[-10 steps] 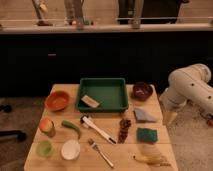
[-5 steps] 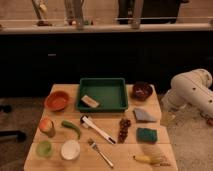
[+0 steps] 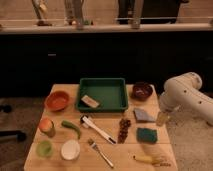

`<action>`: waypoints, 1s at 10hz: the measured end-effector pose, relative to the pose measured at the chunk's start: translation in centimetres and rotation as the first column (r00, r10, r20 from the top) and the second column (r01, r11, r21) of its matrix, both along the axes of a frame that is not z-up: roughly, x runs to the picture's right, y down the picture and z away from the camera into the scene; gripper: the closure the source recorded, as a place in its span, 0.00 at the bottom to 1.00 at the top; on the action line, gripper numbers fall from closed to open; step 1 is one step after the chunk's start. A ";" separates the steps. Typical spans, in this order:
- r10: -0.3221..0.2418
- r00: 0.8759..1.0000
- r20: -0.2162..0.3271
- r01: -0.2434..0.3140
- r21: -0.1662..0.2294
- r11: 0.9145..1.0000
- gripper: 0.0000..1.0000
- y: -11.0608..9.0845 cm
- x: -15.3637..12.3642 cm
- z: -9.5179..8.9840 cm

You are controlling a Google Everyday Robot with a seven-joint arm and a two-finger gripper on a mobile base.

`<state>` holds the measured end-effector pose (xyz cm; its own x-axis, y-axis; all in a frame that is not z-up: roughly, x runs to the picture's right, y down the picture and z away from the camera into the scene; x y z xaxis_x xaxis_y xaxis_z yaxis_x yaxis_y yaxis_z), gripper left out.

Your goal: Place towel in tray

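Observation:
The grey-blue folded towel (image 3: 143, 115) lies on the wooden table (image 3: 105, 150) at the right, just below the dark maroon bowl (image 3: 142, 91). The dark green tray (image 3: 118, 102) stands at the table's back middle with a tan flat block (image 3: 90, 101) inside it. My white arm comes in from the right. My gripper (image 3: 161, 119) hangs at the table's right edge, just right of the towel and apart from it.
An orange bowl (image 3: 57, 100) stands at the back left. A dark green sponge pad (image 3: 147, 135), grapes (image 3: 123, 129), a brush (image 3: 98, 129), a fork (image 3: 100, 152), a banana (image 3: 148, 159), a green pepper (image 3: 72, 128), an apple (image 3: 47, 125) and two cups (image 3: 70, 149) lie on the table's front half.
My arm has shifted a little down and to the left beside the table's right edge. The towel and the other things have not moved.

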<state>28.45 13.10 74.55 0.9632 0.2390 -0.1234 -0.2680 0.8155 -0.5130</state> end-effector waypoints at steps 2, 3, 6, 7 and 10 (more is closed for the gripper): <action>0.001 1.000 0.002 -0.001 -0.013 1.000 0.20 0.0 -0.4 1.6; 0.004 1.000 0.003 -0.004 -0.023 1.000 0.20 0.1 -0.5 2.2; 0.018 1.000 0.025 -0.017 -0.034 0.999 0.20 0.0 -1.4 4.3; 0.025 0.999 0.032 -0.024 -0.036 0.999 0.20 0.1 -1.5 5.0; 0.047 0.997 0.057 -0.045 -0.040 0.998 0.20 0.4 -2.1 7.1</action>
<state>26.39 13.48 81.61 0.9571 0.2792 -0.0775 -0.2736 0.7823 -0.5596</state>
